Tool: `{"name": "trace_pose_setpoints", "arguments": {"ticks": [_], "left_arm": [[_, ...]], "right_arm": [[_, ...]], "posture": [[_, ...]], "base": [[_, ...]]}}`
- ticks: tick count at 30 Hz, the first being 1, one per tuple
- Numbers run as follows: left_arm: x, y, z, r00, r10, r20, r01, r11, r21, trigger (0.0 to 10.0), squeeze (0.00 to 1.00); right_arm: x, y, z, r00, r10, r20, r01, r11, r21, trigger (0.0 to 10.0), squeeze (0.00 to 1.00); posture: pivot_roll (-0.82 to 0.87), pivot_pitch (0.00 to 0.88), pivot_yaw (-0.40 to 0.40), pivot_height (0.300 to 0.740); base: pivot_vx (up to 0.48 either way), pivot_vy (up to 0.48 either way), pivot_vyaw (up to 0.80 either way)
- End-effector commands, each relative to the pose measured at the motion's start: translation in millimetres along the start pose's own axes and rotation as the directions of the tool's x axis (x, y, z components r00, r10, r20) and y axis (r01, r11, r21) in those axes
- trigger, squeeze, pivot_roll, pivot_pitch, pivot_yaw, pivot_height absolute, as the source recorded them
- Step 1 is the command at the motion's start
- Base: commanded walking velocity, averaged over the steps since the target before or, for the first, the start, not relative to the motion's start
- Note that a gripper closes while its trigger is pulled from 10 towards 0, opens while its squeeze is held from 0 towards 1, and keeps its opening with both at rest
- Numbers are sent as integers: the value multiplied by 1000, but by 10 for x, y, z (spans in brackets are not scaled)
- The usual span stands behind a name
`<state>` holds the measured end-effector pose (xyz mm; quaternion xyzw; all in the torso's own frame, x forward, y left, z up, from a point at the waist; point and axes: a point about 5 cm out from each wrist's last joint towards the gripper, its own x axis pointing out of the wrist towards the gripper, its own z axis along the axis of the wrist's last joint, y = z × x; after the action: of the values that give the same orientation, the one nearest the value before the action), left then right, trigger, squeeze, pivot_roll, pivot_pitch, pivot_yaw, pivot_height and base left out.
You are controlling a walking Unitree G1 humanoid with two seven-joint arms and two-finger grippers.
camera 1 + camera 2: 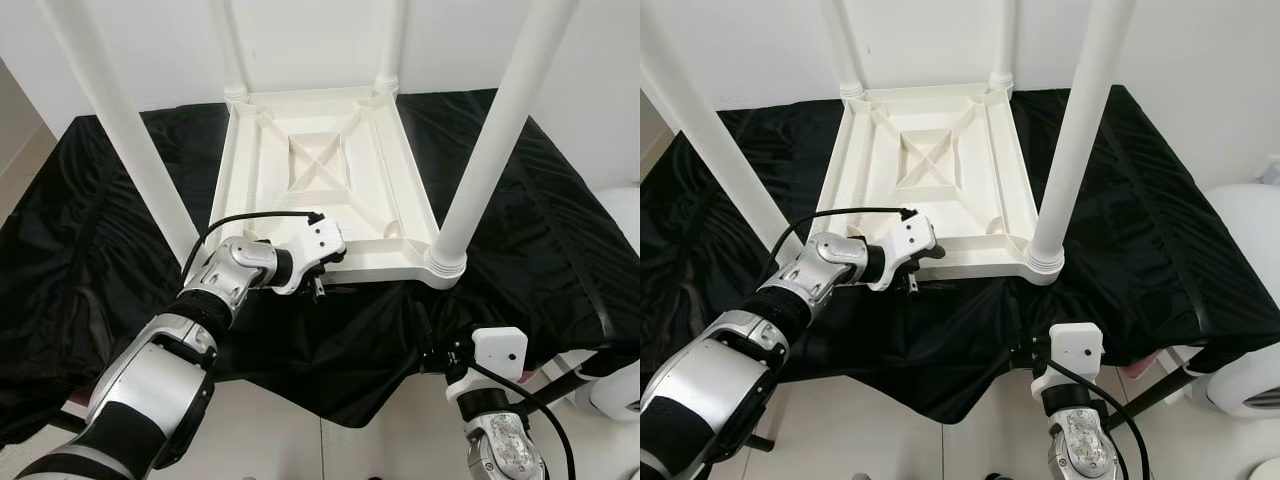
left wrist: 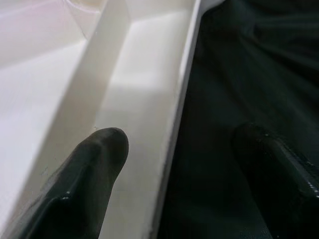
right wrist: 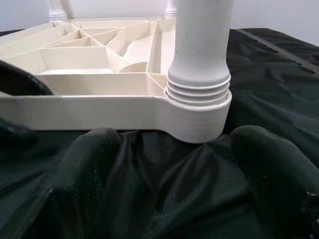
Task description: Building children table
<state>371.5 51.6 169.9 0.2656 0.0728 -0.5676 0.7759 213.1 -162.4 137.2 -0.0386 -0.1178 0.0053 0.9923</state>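
Observation:
A white plastic children's table lies upside down on a black cloth. Its legs stand up: the near right leg, the near left leg and two far legs. My left gripper is at the tabletop's near rim, open. One finger is inside the rim and the other is outside over the cloth. My right gripper is open, low at the front edge of the cloth. It points at the threaded base of the near right leg, a short way off.
The black cloth covers the whole work surface and hangs over its front edge. A white wall stands close behind. A white rounded object sits at the right beside the surface. Pale floor shows below.

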Motion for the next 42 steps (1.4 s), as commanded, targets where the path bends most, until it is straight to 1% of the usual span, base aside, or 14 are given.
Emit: {"name": "trace_pose_setpoints", "arguments": {"ticks": [1,17,18,19,20,22,27,30,34,35,36,37,38,42], "left_arm": [[3,-34,-18,995,-92,-37,92,996,-7,10000,0],[65,-23,45,991,-128,-43,124,990,-72,10000,0],[70,-24,46,991,-128,-47,125,990,-73,7490,0],[70,-24,46,991,-128,-47,125,990,-73,7490,0],[74,-26,48,990,-133,-50,129,989,-72,3569,0],[81,-26,55,989,-136,-56,132,989,-69,3569,0],[85,-14,73,989,-133,-58,128,989,-70,784,0],[84,-13,74,989,-137,-63,133,989,-67,902,0],[85,-21,62,986,-145,-77,141,989,-52,3176,0],[87,-22,56,986,-141,-83,138,989,-47,4431,0],[91,-29,43,985,-140,-98,138,990,-35,7765,0],[91,-29,43,985,-140,-98,138,990,-35,7765,0],[94,-33,35,985,-140,-105,138,990,-31,10000,0],[104,-49,17,981,-146,-128,147,989,-7,10000,0]], "right_arm": [[-24,26,6,1000,1,5,-1,1000,-2,10000,0],[-64,32,12,1000,-25,0,25,1000,-3,10000,0],[-66,31,12,1000,-29,-1,29,1000,-4,10000,0],[-66,31,12,1000,-29,-1,29,1000,-4,10000,0],[-69,29,10,999,-33,-1,33,999,-5,10000,0],[-72,29,9,999,-38,-2,38,999,-6,10000,0],[-85,34,9,999,-44,-5,44,999,-8,10000,0],[-90,32,12,999,-46,-5,46,999,-9,10000,0],[-98,21,12,999,-50,-8,50,999,-12,10000,0],[-100,19,12,999,-51,-8,51,999,-13,10000,0],[-101,14,12,999,-54,-9,54,998,-14,10000,0],[-101,14,12,999,-54,-9,54,998,-14,10000,0],[-102,12,11,998,-55,-10,55,998,-15,10000,0],[-107,11,8,998,-57,-12,57,998,-17,10000,0]], "posture": [[-179,157,127,740],[-186,184,154,740],[-188,186,157,740],[-188,186,157,740],[-189,187,159,740],[-190,188,160,740],[-193,192,164,740],[-194,195,165,740],[-193,198,167,740],[-193,198,167,740],[-195,200,169,740],[-195,200,169,740],[-195,200,169,740],[-195,203,173,740]], "base": [[0,0,0],[0,0,0],[0,0,0],[0,0,0],[0,0,0],[0,0,0],[0,0,0],[0,0,0],[0,0,0],[0,0,0],[0,0,0],[0,0,0],[0,0,0],[0,0,0]]}}
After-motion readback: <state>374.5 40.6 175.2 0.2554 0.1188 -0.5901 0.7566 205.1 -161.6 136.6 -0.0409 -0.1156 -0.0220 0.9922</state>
